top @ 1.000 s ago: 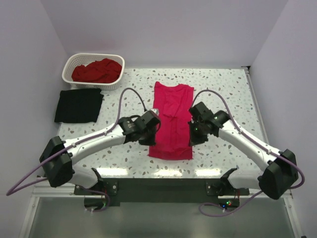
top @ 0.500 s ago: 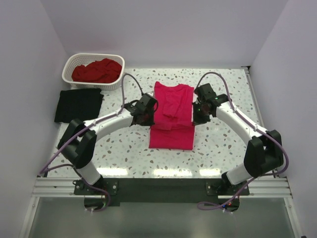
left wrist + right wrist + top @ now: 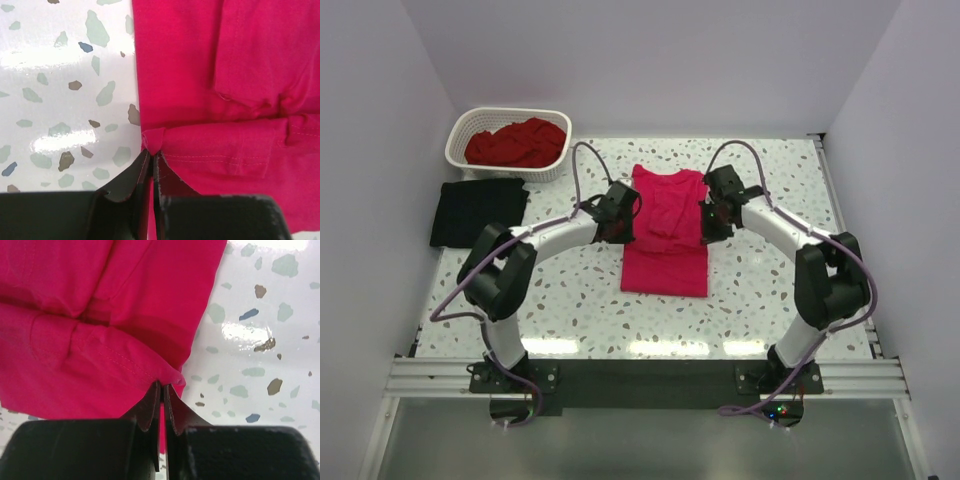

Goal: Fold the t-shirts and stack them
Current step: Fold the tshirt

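Observation:
The bright pinkish-red t-shirt [image 3: 665,225] lies in the middle of the table, its near end folded up over itself. My left gripper [image 3: 623,213] is shut on the folded hem's left corner [image 3: 153,140]. My right gripper [image 3: 710,217] is shut on the hem's right corner [image 3: 170,377]. Both hold the hem over the shirt's middle. The black t-shirt [image 3: 480,211] lies folded flat at the left. The darker red t-shirt [image 3: 516,143] is bunched in the white basket [image 3: 461,130].
The white lattice basket stands at the back left corner. Speckled tabletop [image 3: 770,280] shows on both sides of the pinkish-red shirt. White walls close in the back and sides.
Both grippers have carried the shirt's near hem away from the front edge toward the back, folding the lower part over the upper part. The shirt now looks shorter.

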Controlling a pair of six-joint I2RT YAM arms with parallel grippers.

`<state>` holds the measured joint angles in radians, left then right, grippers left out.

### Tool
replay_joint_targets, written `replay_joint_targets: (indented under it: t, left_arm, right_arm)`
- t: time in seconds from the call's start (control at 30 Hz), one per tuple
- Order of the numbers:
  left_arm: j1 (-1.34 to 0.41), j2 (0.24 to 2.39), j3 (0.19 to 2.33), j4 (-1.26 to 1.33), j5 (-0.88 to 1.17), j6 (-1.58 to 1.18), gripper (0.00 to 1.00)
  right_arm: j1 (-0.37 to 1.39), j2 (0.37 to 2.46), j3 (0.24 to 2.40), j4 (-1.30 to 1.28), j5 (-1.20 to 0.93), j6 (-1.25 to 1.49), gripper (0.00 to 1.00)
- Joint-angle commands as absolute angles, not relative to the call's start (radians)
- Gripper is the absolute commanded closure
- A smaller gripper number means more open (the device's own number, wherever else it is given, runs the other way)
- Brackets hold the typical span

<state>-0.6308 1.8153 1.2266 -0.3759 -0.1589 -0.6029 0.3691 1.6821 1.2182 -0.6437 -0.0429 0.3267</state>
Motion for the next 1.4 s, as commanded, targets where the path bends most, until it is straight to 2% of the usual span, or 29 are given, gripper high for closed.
replay_joint_targets:
  t: [0.0,0.07,0.1,0.17,0.2,0.23,0.3,0.43,0.47,0.53,0.57,0.63,0.67,0.73,0.83,1.17,1.37]
  left_arm:
    - [-0.62,1.853,1.244,-0.298,-0.187,-0.574,0.88]
    - [-0.62,1.867,1.241,-0.278,-0.184,-0.577,0.77]
    - [-0.62,1.867,1.241,-0.276,-0.183,-0.577,0.68]
    - [-0.62,1.841,1.235,-0.275,-0.19,-0.578,0.59]
    - [-0.62,1.824,1.23,-0.276,-0.195,-0.58,0.52]
    - [-0.623,1.804,1.214,-0.281,-0.213,-0.586,0.48]
    - [-0.633,1.724,1.181,-0.278,-0.242,-0.619,0.44]
    - [-0.713,1.608,1.118,-0.293,-0.354,-0.679,0.43]
    - [-0.756,1.577,1.092,-0.29,-0.365,-0.686,0.43]
    - [-0.799,1.554,1.059,-0.252,-0.365,-0.696,0.53]
    - [-0.833,1.543,1.024,-0.232,-0.351,-0.698,0.63]
    - [-0.859,1.542,0.991,-0.177,-0.328,-0.698,0.72]
    - [-0.877,1.554,0.973,-0.164,-0.319,-0.693,0.82]
    - [-0.89,1.575,0.965,-0.158,-0.301,-0.686,0.89]
    - [-0.91,1.611,0.939,-0.138,-0.293,-0.681,0.9]
    - [-0.914,1.712,0.902,-0.153,-0.255,-0.706,0.88]
    - [-0.914,1.697,0.864,-0.166,-0.262,-0.713,0.88]
  right_arm:
    - [0.362,1.724,1.241,-0.543,-0.019,0.305,1.0]
    - [0.364,1.739,1.243,-0.54,-0.006,0.305,1.0]
    - [0.362,1.741,1.244,-0.541,-0.005,0.304,0.92]
    - [0.362,1.721,1.241,-0.535,0.001,0.299,0.8]
    - [0.364,1.71,1.238,-0.534,0.017,0.301,0.68]
    - [0.364,1.683,1.238,-0.534,0.021,0.301,0.64]
    - [0.374,1.651,1.221,-0.535,0.04,0.296,0.56]
    - [0.42,1.559,1.151,-0.486,0.045,0.311,0.55]
    - [0.446,1.533,1.132,-0.467,0.023,0.314,0.56]
    - [0.468,1.522,1.085,-0.416,0.002,0.334,0.6]
    - [0.491,1.52,1.071,-0.397,0.002,0.342,0.64]
    - [0.512,1.526,1.032,-0.348,-0.028,0.363,0.76]
    - [0.526,1.54,1.023,-0.333,-0.04,0.37,0.81]
    - [0.532,1.557,1.0,-0.29,-0.072,0.39,0.83]
    - [0.535,1.578,0.965,-0.226,-0.09,0.41,0.86]
    - [0.537,1.669,0.959,-0.15,-0.081,0.403,0.86]
    - [0.505,1.742,1.107,-0.179,0.027,0.315,0.84]
